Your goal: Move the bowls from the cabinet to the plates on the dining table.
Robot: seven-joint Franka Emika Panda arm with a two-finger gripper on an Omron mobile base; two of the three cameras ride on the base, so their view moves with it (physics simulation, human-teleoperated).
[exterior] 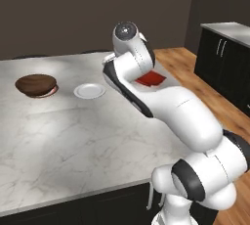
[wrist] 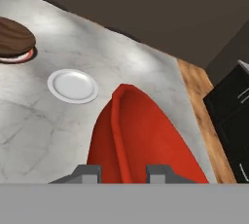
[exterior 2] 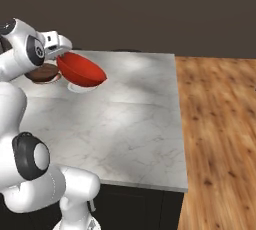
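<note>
The red bowl (exterior 2: 81, 70) is pinched by its rim between my fingers, held up in the air above the table (exterior 2: 135, 119), tilted so that its rounded underside faces the right base camera. In the hand view the red bowl (wrist: 141, 140) stands on edge right in front of me, its rim running up from between my two fingertips. In the left base view a patch of the red bowl (exterior: 150, 78) shows past my arm.

My gripper (exterior 2: 61, 52) is pressed together on that rim, near the far left of the table top. Seen from my hand, the gripper (wrist: 124, 172) sits at the bottom with the rim in the gap.

Below and beyond the bowl lies the empty plate (wrist: 73, 85), flat on the marble; the plate (exterior: 89, 91) shows in the left base view too. Just beside it, farther left, the wooden bowl (exterior: 35, 84) sits on the other plate (exterior: 52, 91), whose rim peeks out under it.

To the right of the table runs the wood floor (exterior 2: 220, 134), and past it stand dark cabinets (exterior: 222, 65).
</note>
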